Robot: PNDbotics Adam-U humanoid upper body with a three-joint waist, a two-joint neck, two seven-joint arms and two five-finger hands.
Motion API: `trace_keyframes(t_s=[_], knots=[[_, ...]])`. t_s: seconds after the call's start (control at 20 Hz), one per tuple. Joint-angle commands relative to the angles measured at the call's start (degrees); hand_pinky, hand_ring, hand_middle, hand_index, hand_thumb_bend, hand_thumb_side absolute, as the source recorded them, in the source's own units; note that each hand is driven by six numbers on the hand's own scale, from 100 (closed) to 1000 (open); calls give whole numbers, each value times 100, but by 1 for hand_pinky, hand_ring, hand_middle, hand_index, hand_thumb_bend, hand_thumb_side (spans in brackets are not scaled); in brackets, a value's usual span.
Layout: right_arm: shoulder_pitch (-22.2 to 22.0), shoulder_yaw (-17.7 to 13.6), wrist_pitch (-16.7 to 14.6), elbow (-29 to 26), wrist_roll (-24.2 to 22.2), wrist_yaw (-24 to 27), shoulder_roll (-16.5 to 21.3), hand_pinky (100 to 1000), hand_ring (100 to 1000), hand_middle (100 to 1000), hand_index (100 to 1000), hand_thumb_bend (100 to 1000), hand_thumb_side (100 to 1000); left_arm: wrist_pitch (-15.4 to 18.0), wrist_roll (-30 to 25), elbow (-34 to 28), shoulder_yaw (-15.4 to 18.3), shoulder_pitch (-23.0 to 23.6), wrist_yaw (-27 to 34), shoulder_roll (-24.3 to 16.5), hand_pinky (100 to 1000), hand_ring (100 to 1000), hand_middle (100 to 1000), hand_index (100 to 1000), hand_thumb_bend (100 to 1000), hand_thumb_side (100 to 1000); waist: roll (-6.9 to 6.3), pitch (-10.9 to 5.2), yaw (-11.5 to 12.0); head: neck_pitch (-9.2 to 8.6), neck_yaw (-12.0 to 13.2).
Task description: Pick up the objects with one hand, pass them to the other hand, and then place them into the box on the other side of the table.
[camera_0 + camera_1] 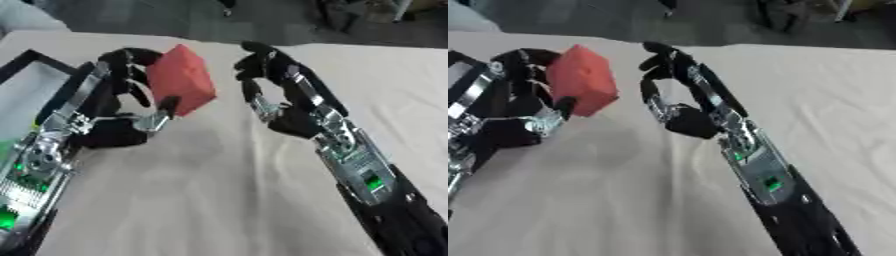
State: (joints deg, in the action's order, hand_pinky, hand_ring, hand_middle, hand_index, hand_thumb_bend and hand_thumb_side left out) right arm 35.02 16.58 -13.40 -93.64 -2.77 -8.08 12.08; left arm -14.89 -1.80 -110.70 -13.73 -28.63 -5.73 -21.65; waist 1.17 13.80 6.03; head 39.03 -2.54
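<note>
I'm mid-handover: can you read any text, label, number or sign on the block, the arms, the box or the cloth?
No readable text anywhere.
Red foam-like block, held in the black left hand: plain faces, no print.
Black and silver right hand, empty beside it: no markings legible.
Green lights on the right forearm: lights only, no characters.
Black-rimmed box: no label visible.
White tablecloth: plain.

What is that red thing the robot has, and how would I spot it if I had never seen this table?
Start at the pale cloth-covered table, then go to its left side, where a black-rimmed box lies. Just right of the box, the left hand is curled round a red block, held up off the cloth. It is the only red, boxy thing here; the right hand beside it holds nothing.
</note>
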Motion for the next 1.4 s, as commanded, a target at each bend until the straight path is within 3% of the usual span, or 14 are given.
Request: trace_keyframes(t_s=[0.05,0.15,0.2,0.45,0.8,1.4], knots=[[62,-98,53,-154,230,-4,106,778,692,675,903,100,513,-18,229,-136,262,-31,-18,-61,494,596,365,333,100,110,-14,-62,11,46,-22],[51,-105,167,-125,260,-37,118,775,684,658,896,100,668,-58,427,-123,430,-16,7,-41,504,591,372,343,100,114,-13,-62,21,70,-12],[51,-106,237,-111,251,-63,118,775,684,659,895,100,675,-84,559,-105,526,-10,34,-28,508,591,377,349,100,112,-13,-62,26,76,-5],[44,-127,409,-131,356,7,121,772,686,660,874,100,653,-163,1326,52,988,26,55,30,516,595,385,360,100,126,-12,-68,53,63,-14],[30,-169,383,-190,667,56,131,763,673,629,841,100,585,-677,2448,442,1608,50,-409,111,513,599,391,365,100,111,-5,-93,87,51,94],[11,-207,380,-205,993,61,132,755,659,614,826,100,600,-1584,2945,1088,2095,36,-1080,168,537,625,420,394,100,100,-11,-118,103,25,368]])
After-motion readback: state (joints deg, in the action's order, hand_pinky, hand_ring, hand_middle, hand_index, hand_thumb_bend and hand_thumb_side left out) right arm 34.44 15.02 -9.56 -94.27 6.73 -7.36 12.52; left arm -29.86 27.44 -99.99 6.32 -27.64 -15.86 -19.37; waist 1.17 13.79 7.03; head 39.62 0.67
